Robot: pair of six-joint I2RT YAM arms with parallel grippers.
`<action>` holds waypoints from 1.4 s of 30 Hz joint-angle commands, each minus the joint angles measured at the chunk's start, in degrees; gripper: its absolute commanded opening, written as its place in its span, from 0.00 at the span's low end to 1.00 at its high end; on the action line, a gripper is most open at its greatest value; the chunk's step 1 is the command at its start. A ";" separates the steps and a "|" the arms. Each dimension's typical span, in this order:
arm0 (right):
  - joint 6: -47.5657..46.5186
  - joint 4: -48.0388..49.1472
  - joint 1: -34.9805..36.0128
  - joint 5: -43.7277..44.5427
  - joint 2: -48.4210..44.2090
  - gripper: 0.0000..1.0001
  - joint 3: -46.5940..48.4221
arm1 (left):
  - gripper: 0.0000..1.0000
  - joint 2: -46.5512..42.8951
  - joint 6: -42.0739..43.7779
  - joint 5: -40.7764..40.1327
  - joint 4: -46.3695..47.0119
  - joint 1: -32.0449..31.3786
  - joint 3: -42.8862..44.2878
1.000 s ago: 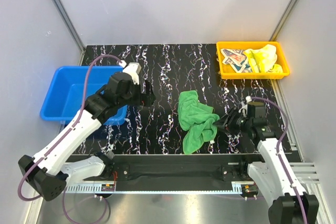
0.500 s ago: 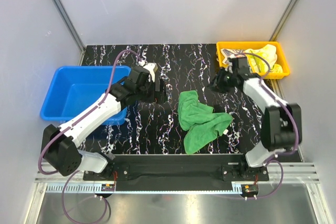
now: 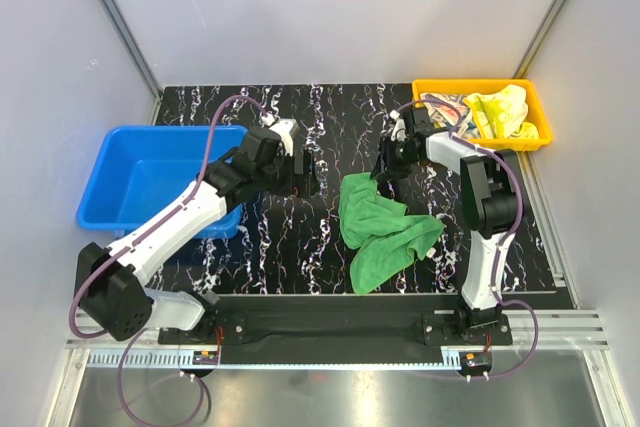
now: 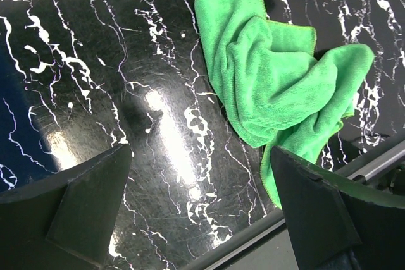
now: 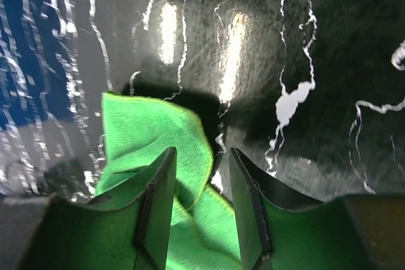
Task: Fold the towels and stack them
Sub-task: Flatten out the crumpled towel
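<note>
A crumpled green towel (image 3: 385, 232) lies in the middle of the black marbled table (image 3: 330, 127). My right gripper (image 3: 383, 169) hovers over its far corner. In the right wrist view the gripper (image 5: 202, 156) stands partly open, its fingers straddling the folded green towel's (image 5: 152, 131) corner with a gap left. My left gripper (image 3: 308, 175) is wide open just left of the towel, above bare table; its wrist view shows the gripper (image 4: 201, 156) holding nothing and the green towel (image 4: 272, 80) to the right. A pale yellow towel (image 3: 500, 110) and a printed cream towel (image 3: 445, 105) lie in the orange bin (image 3: 480, 143).
A blue bin (image 3: 100, 215) stands at the table's left edge, beside my left arm. The orange bin sits at the far right corner. A metal rail (image 3: 330, 322) runs along the near edge.
My right arm swung from the towel's near right side up by the orange bin, then left to the towel's far corner. The towel's right flap spread out. My left gripper moved right.
</note>
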 commanded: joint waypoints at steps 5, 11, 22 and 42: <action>-5.28 2.45 1.97 -2.14 1.85 0.43 2.78 | 0.98 -3.14 -0.31 1.84 3.28 0.33 0.85; -4.58 6.05 2.23 -2.41 2.38 0.24 3.04 | 0.98 -4.98 -1.37 2.72 2.67 0.33 0.77; 2.69 -19.61 10.14 23.49 -16.41 0.00 10.07 | 0.98 -9.82 -2.24 5.96 0.91 10.24 2.87; 26.61 -11.55 7.59 39.18 -43.64 0.00 -35.07 | 0.86 15.21 -0.67 7.72 10.66 -2.03 7.87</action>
